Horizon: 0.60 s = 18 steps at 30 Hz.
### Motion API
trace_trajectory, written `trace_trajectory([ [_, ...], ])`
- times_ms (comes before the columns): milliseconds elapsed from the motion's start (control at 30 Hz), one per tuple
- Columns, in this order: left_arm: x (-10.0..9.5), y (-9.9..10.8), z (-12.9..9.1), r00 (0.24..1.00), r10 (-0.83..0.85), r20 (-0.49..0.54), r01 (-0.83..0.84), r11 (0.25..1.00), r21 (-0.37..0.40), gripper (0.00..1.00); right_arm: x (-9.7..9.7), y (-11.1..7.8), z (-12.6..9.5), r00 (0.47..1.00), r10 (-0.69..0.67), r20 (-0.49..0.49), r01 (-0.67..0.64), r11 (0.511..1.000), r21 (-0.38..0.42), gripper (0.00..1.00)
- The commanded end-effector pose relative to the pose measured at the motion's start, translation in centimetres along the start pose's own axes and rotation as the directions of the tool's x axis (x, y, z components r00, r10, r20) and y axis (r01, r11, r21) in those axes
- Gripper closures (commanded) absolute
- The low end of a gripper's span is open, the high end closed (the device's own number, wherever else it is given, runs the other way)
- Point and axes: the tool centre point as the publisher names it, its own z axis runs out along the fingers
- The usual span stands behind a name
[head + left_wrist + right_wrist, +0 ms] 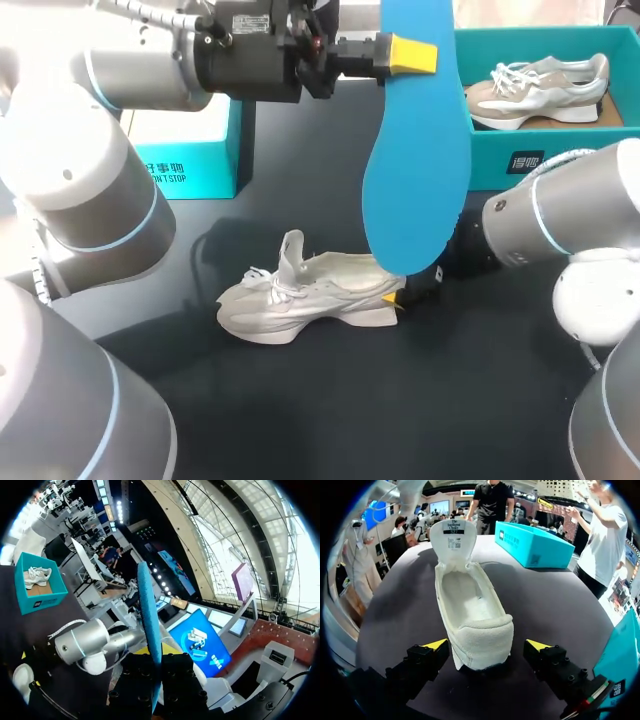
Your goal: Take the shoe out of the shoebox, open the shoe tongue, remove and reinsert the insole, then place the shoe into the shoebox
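1. White shoe (pixel 300 298) stands on its sole mid-table, toe to the left and heel to the right. Its tongue (pixel 453 540) is folded up and forward, and in the right wrist view the bed inside is bare.
2. We find the blue insole (pixel 415 150) out of the shoe. It hangs upright above the heel end, broad forefoot end lowest.
3. Our left gripper (pixel 412 55) pinches the insole at its narrow upper end. The left wrist view shows the insole (pixel 149 610) running edge-on between the closed fingers.
4. Our right gripper (pixel 486 647) sits at the heel with fingers spread, one on each side. A gap shows on both sides, so it holds nothing.
5. We judge the step in hand to be reinsertion. To do it well:
   - close the right gripper on the heel first, to stop the shoe sliding left;
   - tilt the forefoot end toward the toe, enter under the raised tongue, and slide along the bed;
   - lower the heel end last and release only once it lies flat; a buckled insole is the main risk.
6. Containers: the teal shoebox (pixel 500 150) at the far right is open and holds a second shoe (pixel 540 85), beige and white, on its sole. A teal box (pixel 195 160) stands at the far left; we cannot tell what it holds.
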Motion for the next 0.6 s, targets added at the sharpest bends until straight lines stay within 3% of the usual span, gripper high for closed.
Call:
trace_trajectory([
  [33, -0.1, 0.1, 0.0, 1.000, 0.000, 0.001, 0.000, 1.000, 0.000, 1.00, 0.0, 0.4, 0.3, 1.000, 0.000, 0.007, -0.002, 0.978, 0.208, 0.00],
  [100, -0.1, 0.1, 0.0, 1.000, 0.000, 0.001, 0.000, 1.000, 0.000, 1.00, 0.1, 1.0, 0.0, 1.000, -0.013, 0.000, 0.013, 0.983, 0.184, 0.00],
  [367, -0.1, 0.1, 0.0, 1.000, 0.000, 0.001, 0.000, 1.000, 0.000, 1.00, -0.7, 2.9, -2.9, 0.995, -0.097, -0.022, 0.099, 0.939, 0.330, 0.00],
  [600, -0.1, 0.1, 0.0, 1.000, 0.000, 0.001, 0.000, 1.000, 0.000, 1.00, -0.6, 1.6, -4.2, 0.995, -0.085, -0.056, 0.101, 0.898, 0.429, 0.00],
])
